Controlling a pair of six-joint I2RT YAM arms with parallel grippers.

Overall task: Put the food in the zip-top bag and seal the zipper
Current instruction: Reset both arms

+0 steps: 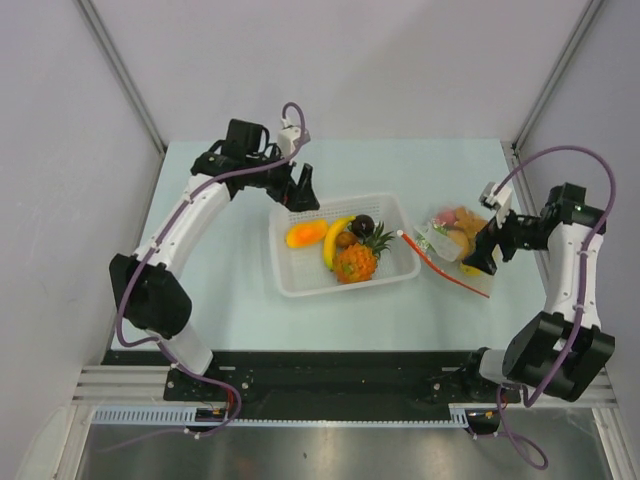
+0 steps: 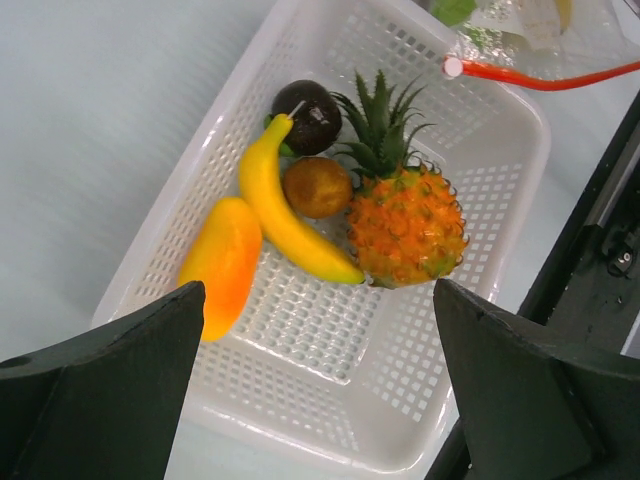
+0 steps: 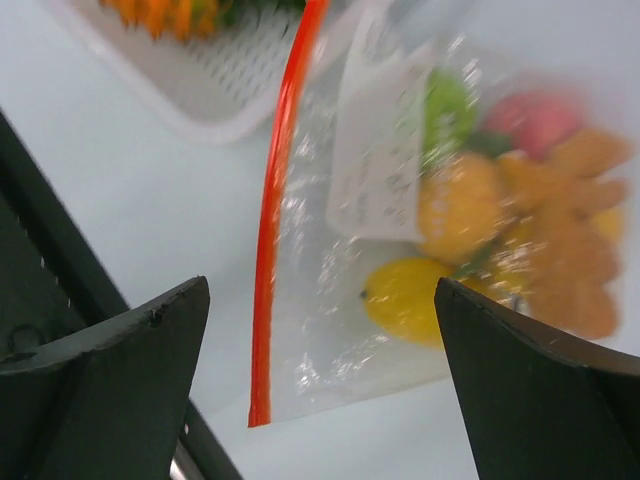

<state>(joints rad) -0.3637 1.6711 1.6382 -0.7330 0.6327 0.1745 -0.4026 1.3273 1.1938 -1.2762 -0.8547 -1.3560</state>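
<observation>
Mia: Where is the food?

Me: Some of it is inside the zip-top bag. I see a yellow fruit, a green fruit, a pink fruit and some orange bits I can't name. The rest sits in the white basket. That is a banana, a pineapple, an orange fruit, a dark purple fruit and a small brown fruit. The banana lies between the orange fruit and the pineapple. The brown fruit touches the banana.

Mia: And the bag?

Me: It lies flat on the surface, just right of the basket. Its zipper runs along the bag's left, near side. One end is just beside the basket's right wall. I can't tell if the zipper is pressed closed.

Mia: What about your pincers?

Me: My right pincer hangs over the right part of the bag. It is spread wide and holds nothing. My left pincer hangs over the far left corner of the basket. It is spread wide too, with nothing in it.
</observation>
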